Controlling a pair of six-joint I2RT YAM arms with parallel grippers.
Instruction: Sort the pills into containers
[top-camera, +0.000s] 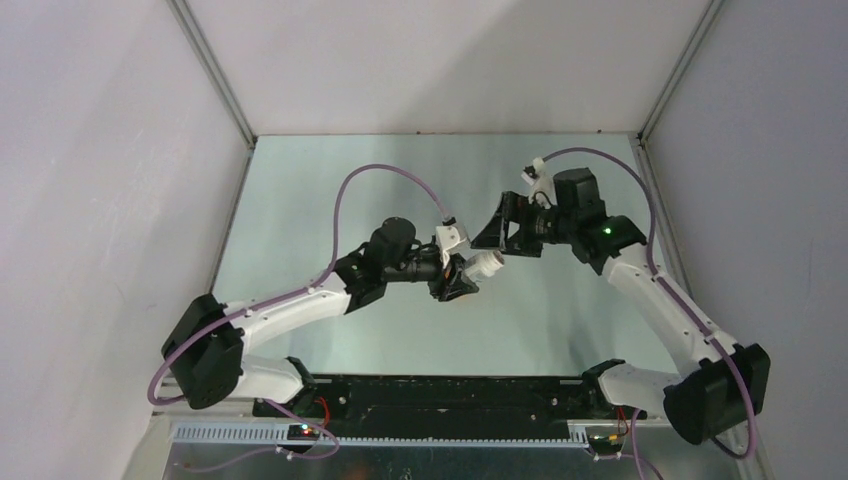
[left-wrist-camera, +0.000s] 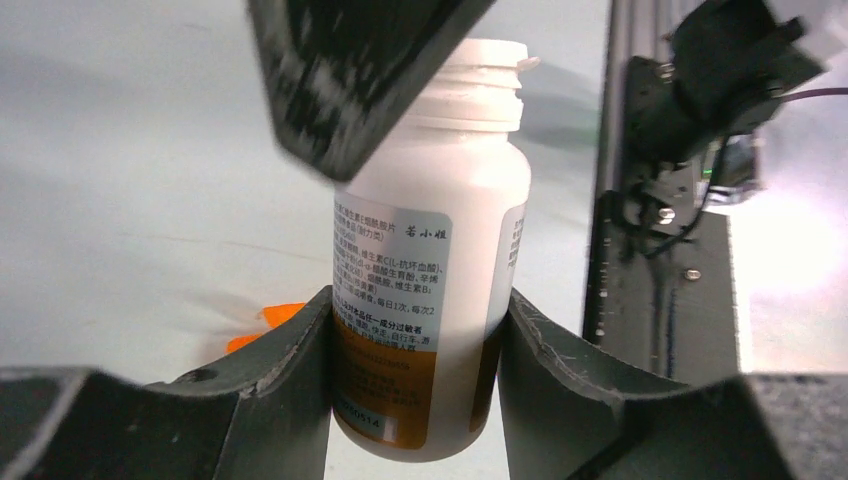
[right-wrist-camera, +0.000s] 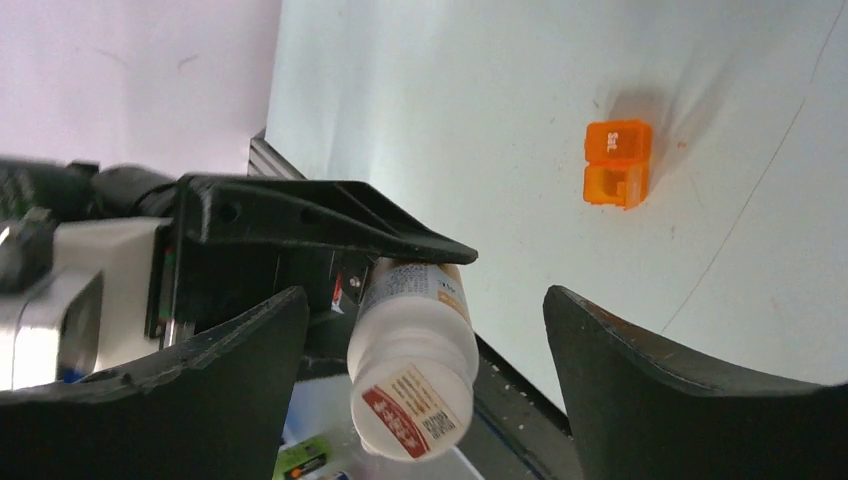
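bottle (left-wrist-camera: 430, 250) in left jaws, right jaws spread

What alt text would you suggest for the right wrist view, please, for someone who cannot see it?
A white pill bottle, gripped by the left arm's fingers, points its red-marked end at the camera between the right arm's fingers, which stand wide apart and clear of it. Beyond, an orange container sits on the table, its lid apparently open.

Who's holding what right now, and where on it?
Left fingers clamp the pill bottle around its lower, labelled body. Right fingers stand open either side of its top end, holding nothing.
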